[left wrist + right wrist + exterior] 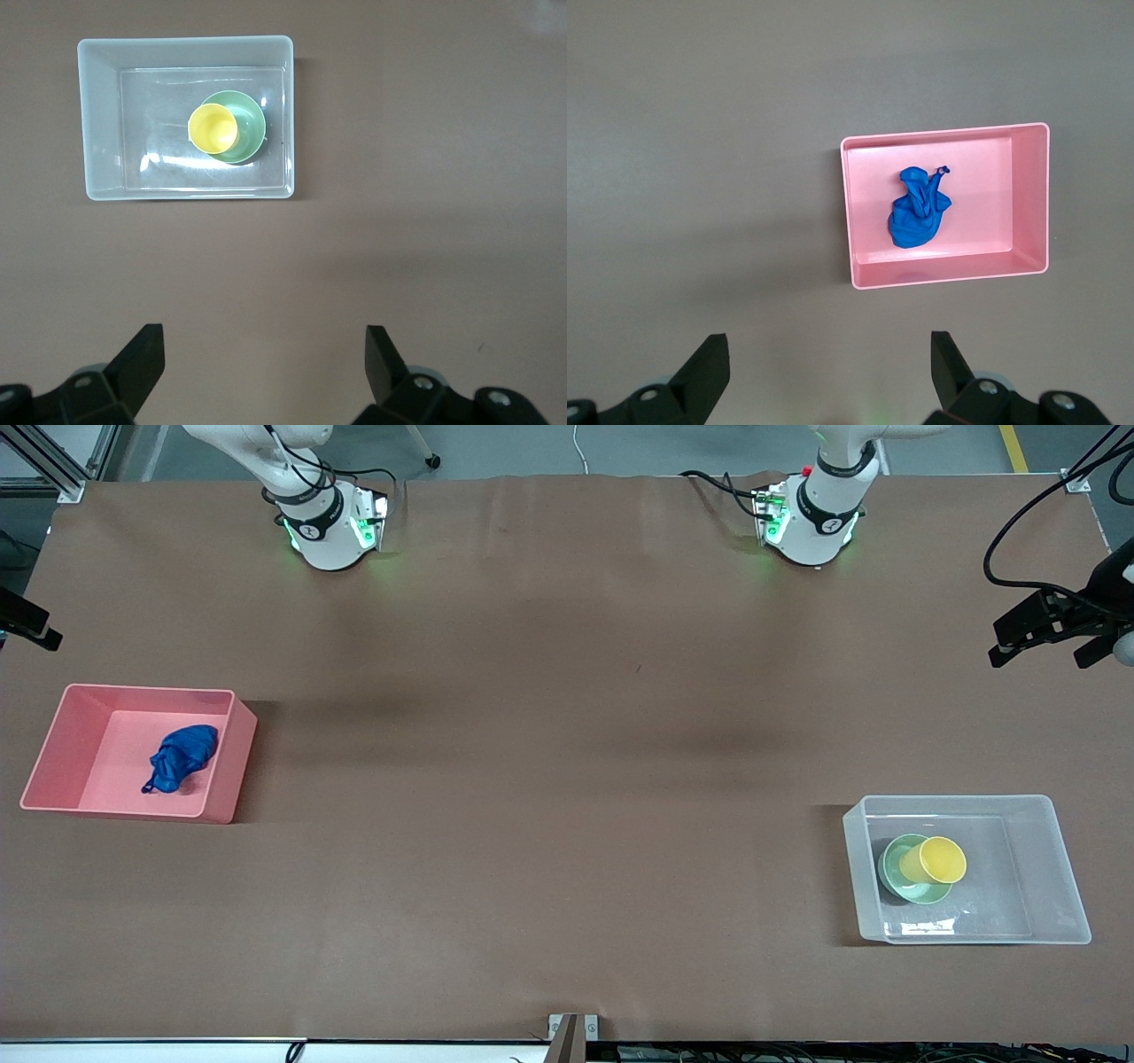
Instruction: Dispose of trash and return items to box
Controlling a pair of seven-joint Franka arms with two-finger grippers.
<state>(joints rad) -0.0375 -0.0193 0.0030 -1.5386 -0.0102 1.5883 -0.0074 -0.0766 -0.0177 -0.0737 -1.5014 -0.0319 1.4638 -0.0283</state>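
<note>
Box (pixel 1059 868): clear tub nearest the front camera, toward the left arm's end of the table.
Items: yellow cup (pixel 935 860) resting in green bowl (pixel 904 872), both inside the box.
Trash (pixel 182 755): blue wad in pink bin (pixel 53 753), at the right arm's end.
Left gripper (pixel 264 363): raised high over bare table, fingers spread wide, holding nothing.
Right gripper (pixel 829 367): the same, over bare table near the bin.

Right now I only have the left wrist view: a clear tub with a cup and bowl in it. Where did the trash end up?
Observer: The blue wad lies inside the pink bin, toward the right arm's end of the table.
Operator: Is the right gripper holding anything?
Observer: No. The right gripper is open and empty, high over bare table with the bin in its view.
Operator: Is anything loose on the table?
Observer: In the front view, nothing lies between the bin and the clear tub; the yellow cup sits in the green bowl.
</note>
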